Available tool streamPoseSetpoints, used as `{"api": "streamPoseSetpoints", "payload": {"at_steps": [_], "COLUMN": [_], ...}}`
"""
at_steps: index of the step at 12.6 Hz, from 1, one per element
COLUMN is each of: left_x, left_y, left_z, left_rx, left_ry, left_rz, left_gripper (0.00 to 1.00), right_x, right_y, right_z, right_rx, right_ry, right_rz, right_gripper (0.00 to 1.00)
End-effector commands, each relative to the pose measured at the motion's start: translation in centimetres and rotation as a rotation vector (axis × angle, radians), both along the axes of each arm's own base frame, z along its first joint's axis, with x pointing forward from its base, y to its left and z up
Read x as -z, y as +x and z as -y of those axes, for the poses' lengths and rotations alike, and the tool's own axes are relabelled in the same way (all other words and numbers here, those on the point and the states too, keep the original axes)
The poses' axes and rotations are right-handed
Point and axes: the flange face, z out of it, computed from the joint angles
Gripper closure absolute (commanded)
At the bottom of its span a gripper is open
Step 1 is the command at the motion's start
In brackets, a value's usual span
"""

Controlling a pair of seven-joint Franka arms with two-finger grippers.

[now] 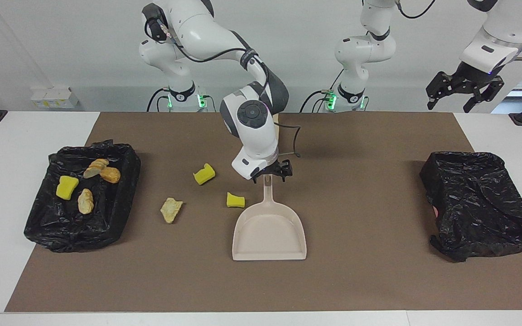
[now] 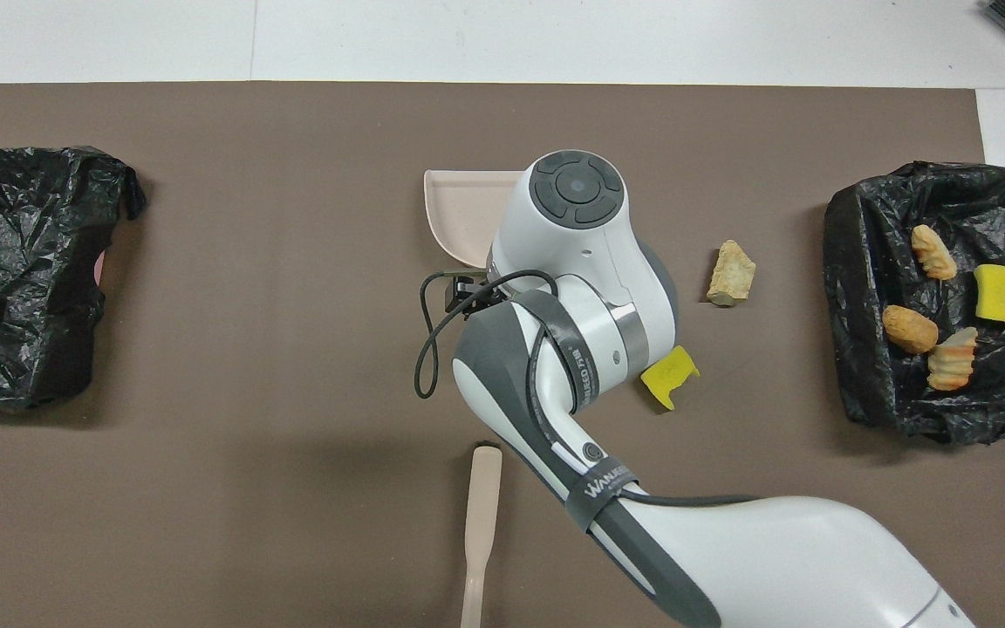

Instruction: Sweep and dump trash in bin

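Black-lined bin (image 1: 125,156) holds four scraps; three scraps (image 1: 171,210) lie beside the dustpan (image 1: 268,231). Right gripper (image 1: 271,174) spread over its handle; left gripper (image 1: 464,88), also spread, waits.

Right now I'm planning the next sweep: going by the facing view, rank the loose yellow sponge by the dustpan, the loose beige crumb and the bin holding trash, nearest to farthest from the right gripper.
1. Yellow sponge, beside the dustpan, closest to the right gripper.
2. Beige crumb, on the mat toward the right arm's end.
3. Bin holding trash, at the right arm's end of the table.
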Motion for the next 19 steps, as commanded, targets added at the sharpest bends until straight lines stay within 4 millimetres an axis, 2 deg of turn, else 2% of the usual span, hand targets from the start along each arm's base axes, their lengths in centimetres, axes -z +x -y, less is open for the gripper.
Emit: {"api": "streamPoseSetpoints", "payload": {"at_steps": [1, 2, 4, 8, 10, 13, 14, 15, 16, 17, 18, 19], "left_x": [0.8, 1.5, 3.0, 7.1, 9.1, 11.8, 12.6, 14.7, 16.9, 18.3, 18.8, 20.1], "left_y": [0.7, 1.4, 2.9, 6.4, 6.9, 7.4, 7.4, 7.1, 7.2, 7.5, 7.7, 7.3], "left_z": [1.6, 2.9, 4.9, 10.3, 14.7, 20.2, 21.6, 24.6, 26.8, 28.3, 28.9, 30.3], "left_rx": [0.017, 0.026, 0.022, -0.001, 0.0, -0.025, -0.026, -0.01, -0.03, -0.056, -0.067, -0.049], "left_ry": [-0.006, -0.009, -0.014, -0.034, -0.046, -0.073, -0.076, -0.074, -0.078, -0.09, -0.102, -0.097], "left_rz": [0.046, 0.056, 0.073, 0.114, 0.114, 0.134, 0.133, 0.112, 0.101, 0.114, 0.128, 0.113], "left_gripper": [0.0, 0.0, 0.0, 0.0, 0.0, 0.0, 0.0, 0.0, 0.0, 0.0, 0.0, 0.0], "right_x": [-2.6, -3.1, -3.5, -3.4, -1.8, 0.2, 0.8, 1.4, 1.8, 2.4, 3.1, 4.3], "right_y": [-5.6, -7.2, -10.9, -17.1, -20.8, -25.6, -27.3, -27.9, -29.3, -30.3, -31.0, -32.5], "right_z": [-0.3, 0.3, -0.4, -3.0, -2.6, -0.9, -1.0, -0.8, -1.8, -2.4, -2.9, -3.9], "right_rx": [-0.008, -0.018, -0.043, 0.006, 0.028, 0.044, 0.04, 0.071, 0.085, 0.102, 0.12, 0.124], "right_ry": [-0.017, -0.022, -0.034, -0.043, -0.032, -0.027, -0.036, -0.047, -0.048, -0.051, -0.048, -0.054], "right_rz": [-0.046, -0.053, -0.061, -0.043, -0.012, 0.007, 0.003, -0.005, -0.002, -0.001, 0.004, 0.004], "right_gripper": [0.0, 0.0, 0.0, 0.0, 0.0, 0.0, 0.0, 0.0, 0.0, 0.0, 0.0, 0.0]}}
